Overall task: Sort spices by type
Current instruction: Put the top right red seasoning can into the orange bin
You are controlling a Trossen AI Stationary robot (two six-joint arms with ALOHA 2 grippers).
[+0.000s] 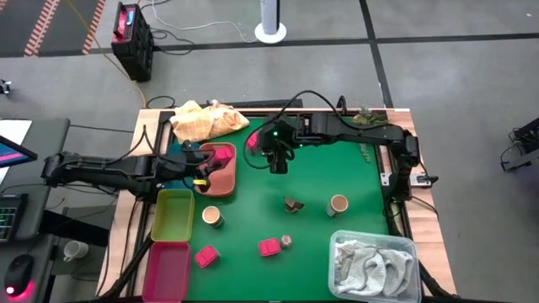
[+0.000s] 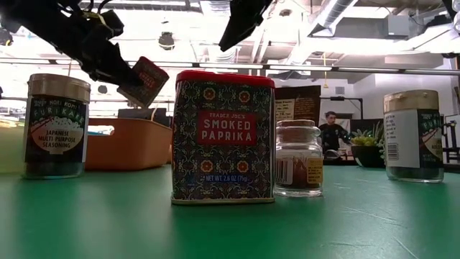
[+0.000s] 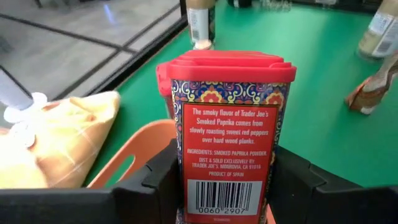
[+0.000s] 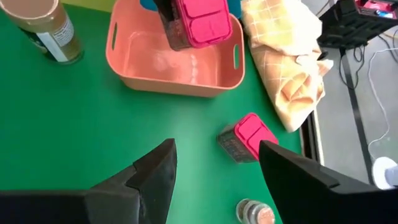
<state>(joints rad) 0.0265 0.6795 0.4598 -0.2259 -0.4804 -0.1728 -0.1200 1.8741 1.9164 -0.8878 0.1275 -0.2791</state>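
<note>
My left gripper [image 3: 217,186] is clamped on a smoked paprika tin [image 3: 225,134], holding it over the salmon tray [image 1: 226,178] left of centre in the high view. My right gripper [image 4: 214,171] is spread wide with nothing in it, hovering over the green worktop [image 1: 328,164] upper-middle of the high view, right above another paprika tin [image 4: 244,138] standing upright beside the yellow cloth [image 1: 206,120]. There's a small clear jar [image 4: 254,212] close to it too. The rest is scattered lower down: two more paprika tins [image 1: 269,247], two tan-capped shakers [image 1: 338,204], and a dark little packet [image 1: 292,204], I think, it's tiny from up there. Lime tray [image 1: 173,212] and magenta tray [image 1: 168,269] sit lower left.
</note>
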